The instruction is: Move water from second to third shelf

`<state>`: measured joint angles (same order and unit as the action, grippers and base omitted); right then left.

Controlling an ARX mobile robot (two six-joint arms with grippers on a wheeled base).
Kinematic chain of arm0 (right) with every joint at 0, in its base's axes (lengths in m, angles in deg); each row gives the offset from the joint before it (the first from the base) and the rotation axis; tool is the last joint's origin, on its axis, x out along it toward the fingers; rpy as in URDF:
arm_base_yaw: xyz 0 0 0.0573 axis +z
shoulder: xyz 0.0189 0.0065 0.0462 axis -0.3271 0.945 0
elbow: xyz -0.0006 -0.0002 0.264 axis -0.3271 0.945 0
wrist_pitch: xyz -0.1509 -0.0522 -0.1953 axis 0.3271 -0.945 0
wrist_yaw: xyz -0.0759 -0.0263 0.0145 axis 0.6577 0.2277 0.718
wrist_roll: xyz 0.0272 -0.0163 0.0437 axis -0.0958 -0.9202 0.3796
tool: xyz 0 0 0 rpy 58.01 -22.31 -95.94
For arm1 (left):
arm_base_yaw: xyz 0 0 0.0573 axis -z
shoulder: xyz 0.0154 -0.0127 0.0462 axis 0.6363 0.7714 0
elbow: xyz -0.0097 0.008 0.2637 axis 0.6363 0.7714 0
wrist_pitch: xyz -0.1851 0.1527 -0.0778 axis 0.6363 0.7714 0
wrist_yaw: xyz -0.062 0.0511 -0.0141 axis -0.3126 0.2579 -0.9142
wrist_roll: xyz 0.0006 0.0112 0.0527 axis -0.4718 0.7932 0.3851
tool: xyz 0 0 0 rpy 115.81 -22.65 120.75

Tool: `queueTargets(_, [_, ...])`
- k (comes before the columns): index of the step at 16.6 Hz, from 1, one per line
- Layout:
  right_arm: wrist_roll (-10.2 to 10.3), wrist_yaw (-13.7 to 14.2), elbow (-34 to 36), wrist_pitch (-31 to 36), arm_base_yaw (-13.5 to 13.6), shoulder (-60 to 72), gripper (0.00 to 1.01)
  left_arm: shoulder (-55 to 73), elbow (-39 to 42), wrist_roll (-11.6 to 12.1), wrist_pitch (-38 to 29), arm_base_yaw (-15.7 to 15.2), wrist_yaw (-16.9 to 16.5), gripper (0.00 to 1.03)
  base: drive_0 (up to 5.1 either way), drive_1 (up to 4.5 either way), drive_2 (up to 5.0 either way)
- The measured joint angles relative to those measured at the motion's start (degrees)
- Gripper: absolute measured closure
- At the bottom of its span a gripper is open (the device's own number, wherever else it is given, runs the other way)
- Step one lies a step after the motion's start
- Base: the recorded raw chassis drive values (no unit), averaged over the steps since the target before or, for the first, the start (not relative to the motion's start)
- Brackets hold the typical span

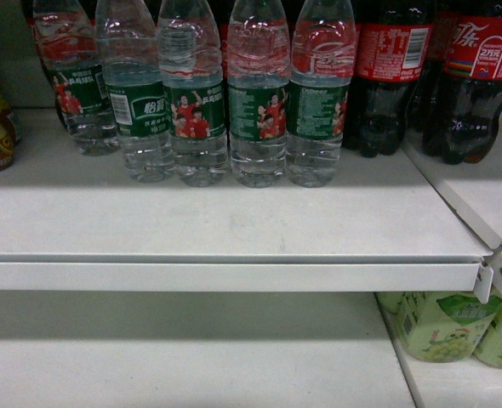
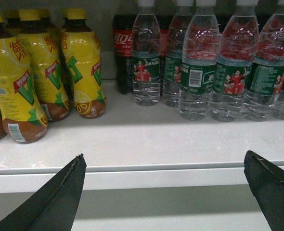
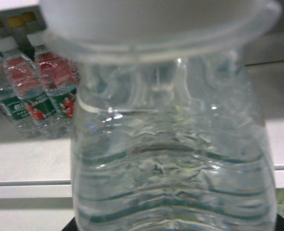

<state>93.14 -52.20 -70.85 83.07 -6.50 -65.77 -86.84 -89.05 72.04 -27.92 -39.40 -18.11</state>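
**A:** Where is the water, and which arm has it?

**B:** One bottle (image 3: 171, 144) fills the right wrist view, hard up against that camera. It stands upright, cap on top, long axis vertical. Its body hangs in front of the shelf lip (image 3: 26, 188) and runs down past it, with nothing under it.

**A:** So the right tool is clamped on it?

**B:** That is my reading. The fingers themselves are hidden, with only a dark sliver at the bottom edge, but a bottle hanging off the shelf like that must be held.

**A:** And the left tool?

**B:** The left tool (image 2: 164, 155) has its fingers wide apart and carries nothing. It faces the shelf front, with the water row (image 2: 214, 72) ahead and to its right and the yellow tea bottles (image 2: 45, 72) to its left.

**A:** What does the next move turn on?

**B:** The right arm is the nearer one, since the bottle is already at its tool. In the head view the lower shelf (image 1: 191, 357) lies straight below the board holding the row (image 1: 200, 110) and the cola (image 1: 391, 76). If that is the third shelf, the travel is vertical and then inward, keeping the bottle upright. I cannot tell from these views which shelf counts as third, and neither arm shows in the head view.
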Motion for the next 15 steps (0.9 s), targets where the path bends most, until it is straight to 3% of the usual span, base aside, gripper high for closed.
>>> queueTargets(3, [0.46, 0.13, 0.0, -1.07, -1.05, -0.9, 0.58, 0.0, 0.0, 0.0, 0.02, 0.0, 0.0, 0.05, 0.0, 0.0, 0.0])
queueTargets(15, [0.46, 0.39, 0.0, -1.01, -1.03, -0.9, 0.58, 0.0, 0.0, 0.0, 0.02, 0.0, -0.02, 0.05, 0.0, 0.0, 0.0])
